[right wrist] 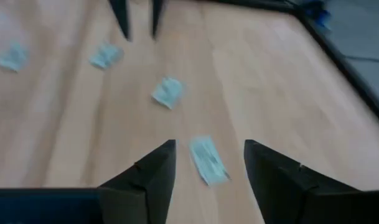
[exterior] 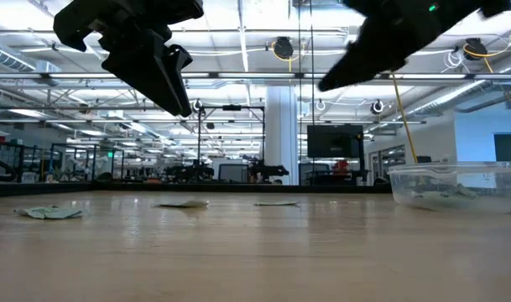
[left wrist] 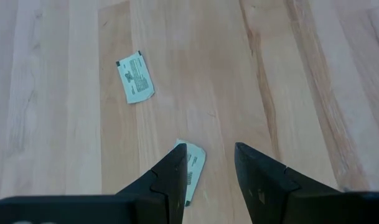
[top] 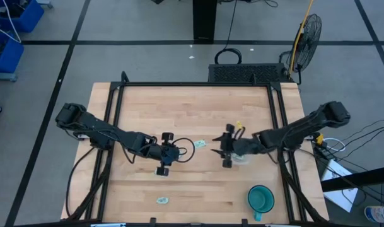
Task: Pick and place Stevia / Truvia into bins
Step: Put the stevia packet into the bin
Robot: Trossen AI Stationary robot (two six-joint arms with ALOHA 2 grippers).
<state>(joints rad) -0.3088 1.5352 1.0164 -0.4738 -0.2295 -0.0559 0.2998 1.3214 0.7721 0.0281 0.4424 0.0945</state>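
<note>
Both grippers hang open above the middle of the wooden table, touching nothing. My left gripper (top: 173, 153) (left wrist: 210, 148) is over one pale green and white packet (left wrist: 190, 165) that lies flat beside one finger; another packet (left wrist: 135, 85) lies farther off. My right gripper (top: 220, 147) (right wrist: 210, 146) hovers over a packet (right wrist: 208, 160) seen between its fingers, with more packets (right wrist: 168, 92) (right wrist: 106, 56) beyond. One packet (top: 200, 144) lies between the two grippers, another (top: 162, 200) near the table's near edge. The clear tub (exterior: 454, 184) (top: 242, 157) stands beside my right gripper with packets inside.
A round teal cup (top: 261, 198) with a handle stands near the table's near right corner. In the low view, packets (exterior: 49, 212) (exterior: 181, 203) (exterior: 276, 202) lie flat on the wood, with both grippers raised well above it. A black frame (top: 192, 84) borders the table.
</note>
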